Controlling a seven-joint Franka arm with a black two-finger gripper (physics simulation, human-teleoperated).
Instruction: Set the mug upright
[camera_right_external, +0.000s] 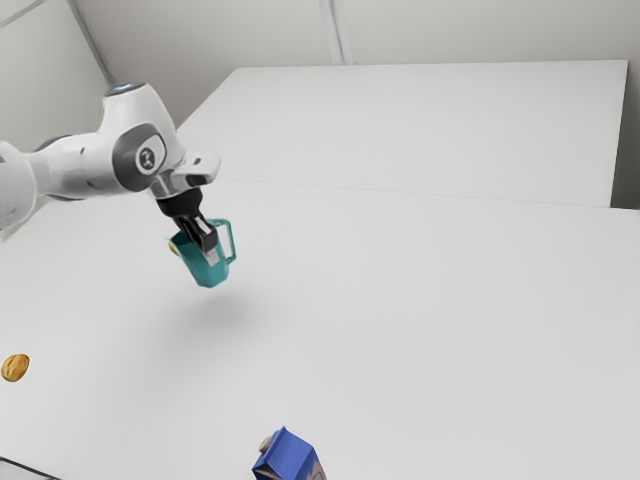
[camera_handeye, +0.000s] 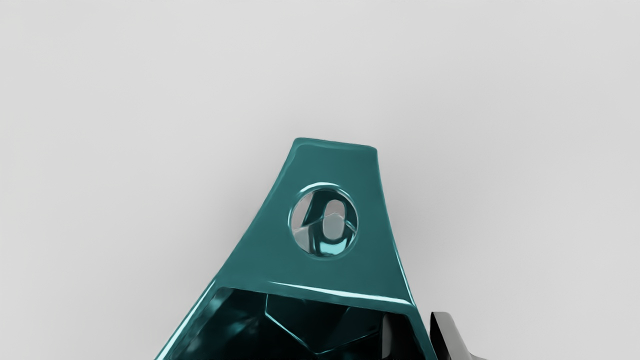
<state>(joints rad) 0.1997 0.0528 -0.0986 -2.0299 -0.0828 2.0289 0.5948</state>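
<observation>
I have the gripper (camera_right_external: 205, 241) pinching the wall of the teal mug (camera_right_external: 208, 272), one finger inside the mouth and the other outside, and the mug hangs tilted beneath my hand, above the table (camera_right_external: 400, 300), handle toward the exterior view's right. From the gripper, a brown, roundish thing (camera_right_external: 15, 367) lies well off toward the exterior view's lower left, and a blue carton (camera_right_external: 287, 456) well off toward its lower right.

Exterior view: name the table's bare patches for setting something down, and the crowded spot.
Widest: from the teal mug toward the exterior view's right, beyond the blue carton. Smaller: between carton and brown lump. Crowded: where mug, claw and yellow thing bunch.
</observation>
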